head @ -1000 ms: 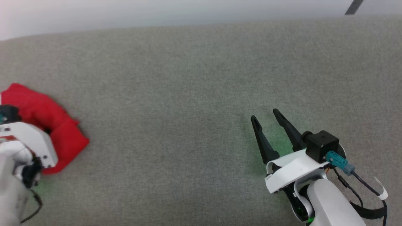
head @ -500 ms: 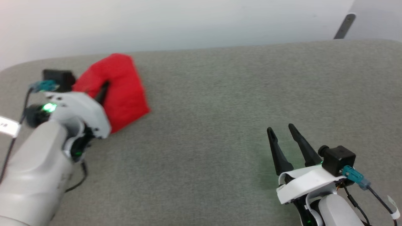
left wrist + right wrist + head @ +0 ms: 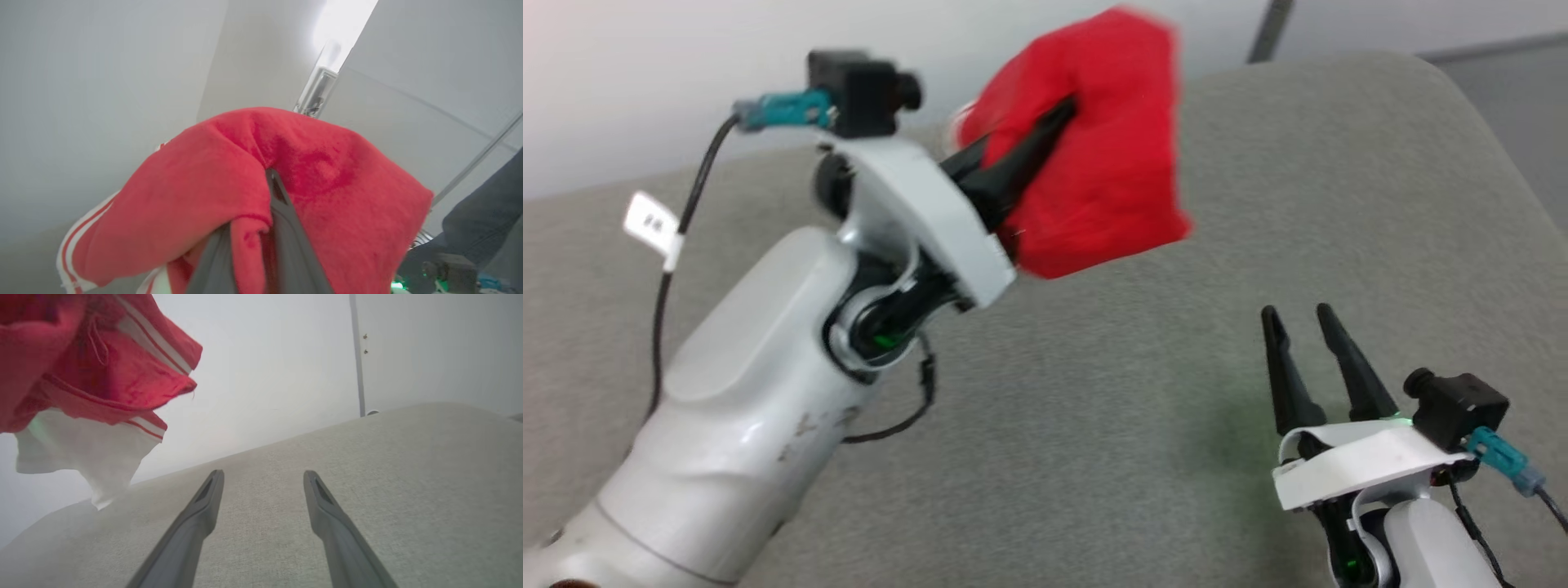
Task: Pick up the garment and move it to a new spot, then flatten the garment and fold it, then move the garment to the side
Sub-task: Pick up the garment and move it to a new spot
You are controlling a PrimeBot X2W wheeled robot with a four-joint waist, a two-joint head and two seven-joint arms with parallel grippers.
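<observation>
The red garment hangs bunched in the air above the grey surface, with my left gripper shut on it. In the left wrist view the red garment wraps around my two dark fingers, and striped trim shows at its lower left. The right wrist view has the garment at the upper left, its white inside and striped trim hanging down. My right gripper rests low at the lower right, open and holding nothing, its fingers spread over the fabric.
The grey fabric surface stretches under both arms, with its rounded far right corner near a pale wall. A person's dark trouser leg shows at the right of the left wrist view.
My left gripper has lifted the garment off the surface and carried it up and to the right. The head camera has also shifted. The right gripper stays open but has moved to the right.
</observation>
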